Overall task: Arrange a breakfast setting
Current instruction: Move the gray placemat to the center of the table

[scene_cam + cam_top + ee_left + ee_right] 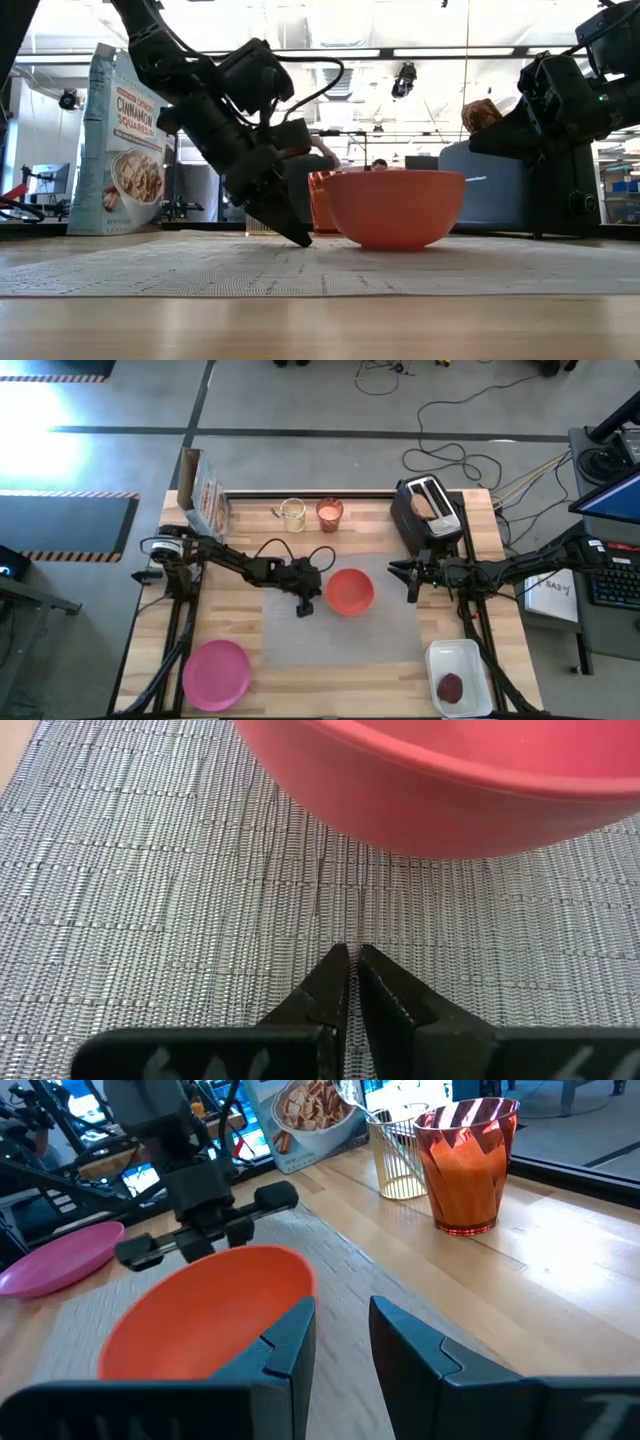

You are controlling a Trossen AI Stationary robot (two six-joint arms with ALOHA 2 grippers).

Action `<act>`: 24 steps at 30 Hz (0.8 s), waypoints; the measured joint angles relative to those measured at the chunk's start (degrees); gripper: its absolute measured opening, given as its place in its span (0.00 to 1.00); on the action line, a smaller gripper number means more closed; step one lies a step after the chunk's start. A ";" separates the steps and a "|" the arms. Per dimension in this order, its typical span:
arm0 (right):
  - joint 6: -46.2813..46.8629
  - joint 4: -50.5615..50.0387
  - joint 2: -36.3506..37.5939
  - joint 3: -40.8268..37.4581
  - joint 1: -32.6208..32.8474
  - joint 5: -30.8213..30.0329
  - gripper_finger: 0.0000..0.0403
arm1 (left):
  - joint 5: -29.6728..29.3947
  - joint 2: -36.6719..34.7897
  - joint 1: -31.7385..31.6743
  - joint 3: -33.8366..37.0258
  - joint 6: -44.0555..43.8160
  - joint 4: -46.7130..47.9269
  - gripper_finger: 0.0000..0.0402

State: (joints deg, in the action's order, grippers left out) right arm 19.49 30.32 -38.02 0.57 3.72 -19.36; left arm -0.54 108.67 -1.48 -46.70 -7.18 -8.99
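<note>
The grey woven placemat (300, 650) lies at the table's middle. The red bowl (350, 591) stands on it by its base. My left gripper (307, 606) is shut, its tips down at the mat just left of the bowl (450, 790). My right gripper (410, 582) is open and empty, to the right of the bowl (200, 1320). The pink plate (216, 673) lies on the wood at the near left. The glass of orange drink (329, 513) stands at the far edge. The toast (425, 507) sticks out of the toaster. The dark red patty (452, 687) lies in a white tray. My left gripper touches the placemat (350, 920) with its shut fingertips (300, 240), just beside the bowl's left side. The fingers slant down from the table's left. The mat lies flat under them.
The black toaster (430, 510) stands at the far right. A see-through gold-ribbed cup with metal cutlery (352, 1098) in it stands left of the orange drink. A cereal box (205, 495) stands at the far left. The white tray (460, 675) sits at the near right.
</note>
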 joint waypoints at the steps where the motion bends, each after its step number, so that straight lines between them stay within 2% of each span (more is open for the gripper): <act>1: 0.01 -0.02 0.00 0.00 0.00 0.00 0.21 | -0.12 -0.50 -0.23 0.63 -0.36 0.05 0.03; 8: 0.00 -0.02 -0.01 -0.01 0.00 -0.02 0.21 | -0.60 -5.60 -1.93 6.15 -0.53 0.82 0.03; 12: 0.01 -0.01 -0.01 0.00 -0.01 0.00 0.21 | 0.03 -8.79 -3.03 8.85 2.78 2.68 0.03; 20: 0.00 -0.01 -0.01 0.01 0.00 0.00 0.21 | 8.14 -9.57 -6.63 8.53 14.04 6.50 0.03; 24: 0.02 -0.02 -0.01 0.00 -0.01 0.00 0.21 | 10.24 -9.31 -8.26 7.58 17.88 7.70 0.03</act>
State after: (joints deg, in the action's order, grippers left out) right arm 19.51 30.31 -38.03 0.57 3.72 -19.35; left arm 9.70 99.35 -9.74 -39.12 10.69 -1.29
